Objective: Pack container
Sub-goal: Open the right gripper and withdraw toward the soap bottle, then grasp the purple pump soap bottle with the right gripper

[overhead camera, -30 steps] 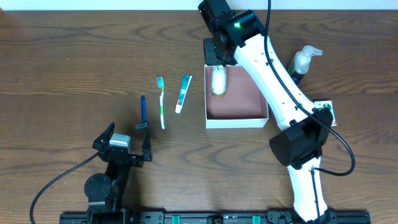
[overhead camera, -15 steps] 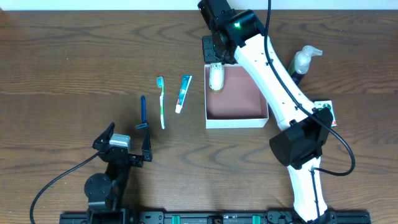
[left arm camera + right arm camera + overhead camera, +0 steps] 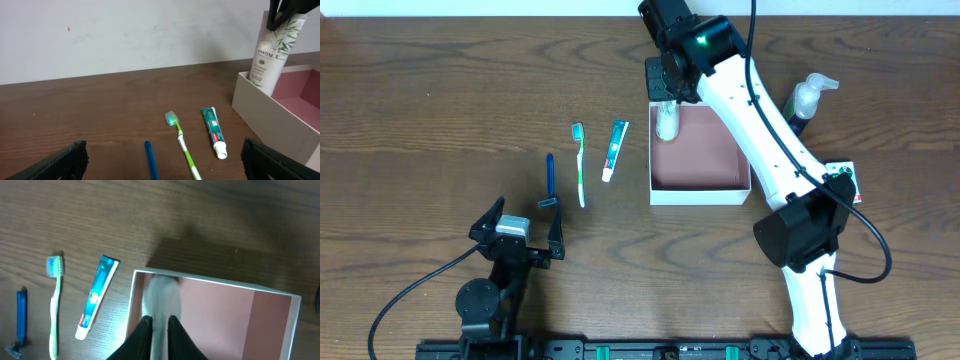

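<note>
While tilted in container, shampoo bottle between right jaws.

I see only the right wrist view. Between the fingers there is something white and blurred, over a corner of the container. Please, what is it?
Observer: It is a white Pantene bottle. The left wrist view shows its label clearly.
Operator: Does it stand straight?
Observer: No, it is slightly tilted. Its lower end is down inside the container at a corner, and the right hand is opening to let go of its top.
Operator: And the left hand?
Observer: The left hand is open and empty, far from the container.
</note>
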You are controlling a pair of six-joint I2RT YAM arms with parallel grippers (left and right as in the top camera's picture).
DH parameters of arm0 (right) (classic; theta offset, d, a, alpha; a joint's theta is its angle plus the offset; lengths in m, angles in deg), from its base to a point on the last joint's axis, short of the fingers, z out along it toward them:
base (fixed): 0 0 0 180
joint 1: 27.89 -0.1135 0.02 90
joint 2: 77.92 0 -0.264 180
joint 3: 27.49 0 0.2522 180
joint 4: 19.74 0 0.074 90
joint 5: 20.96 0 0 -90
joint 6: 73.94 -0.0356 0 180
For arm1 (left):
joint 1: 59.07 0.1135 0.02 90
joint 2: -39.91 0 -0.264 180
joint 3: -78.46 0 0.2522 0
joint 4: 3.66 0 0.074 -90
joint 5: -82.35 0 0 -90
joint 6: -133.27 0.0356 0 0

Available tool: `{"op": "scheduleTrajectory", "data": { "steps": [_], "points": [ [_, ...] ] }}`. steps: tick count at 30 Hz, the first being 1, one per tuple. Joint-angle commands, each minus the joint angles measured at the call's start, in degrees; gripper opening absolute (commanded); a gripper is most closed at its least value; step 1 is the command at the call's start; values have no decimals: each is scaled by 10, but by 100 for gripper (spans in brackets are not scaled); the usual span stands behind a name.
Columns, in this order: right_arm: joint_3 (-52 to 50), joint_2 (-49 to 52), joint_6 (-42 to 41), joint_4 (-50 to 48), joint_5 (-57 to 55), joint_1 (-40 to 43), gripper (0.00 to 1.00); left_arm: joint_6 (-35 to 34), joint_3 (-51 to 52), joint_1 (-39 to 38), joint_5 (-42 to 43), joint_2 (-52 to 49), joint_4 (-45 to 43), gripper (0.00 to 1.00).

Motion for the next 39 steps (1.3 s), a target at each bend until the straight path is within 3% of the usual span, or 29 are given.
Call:
{"op": "scheduleTrajectory", "data": {
  "steps": [1,5,17,21,24,26,33,39],
  "points": [
    [4,-30,4,-1,-4,6,16,6,12,3,10,3,17,98],
    [4,-30,4,0,-4,6,20,6,12,3,10,3,17,98],
    [5,-70,31,-15,-15,28,46,6,12,3,10,3,17,98],
    [5,-127,50,-5,-21,65,63,6,12,3,10,3,17,98],
    [5,-172,88,23,-27,104,87,6,12,3,10,3,17,98],
    [5,-195,89,45,-46,132,93,6,12,3,10,3,17,98],
    [4,-210,71,120,-30,236,99,6,12,3,10,3,17,98],
    [3,-181,35,131,88,285,99,6,12,3,10,3,17,98]
  ]
}}
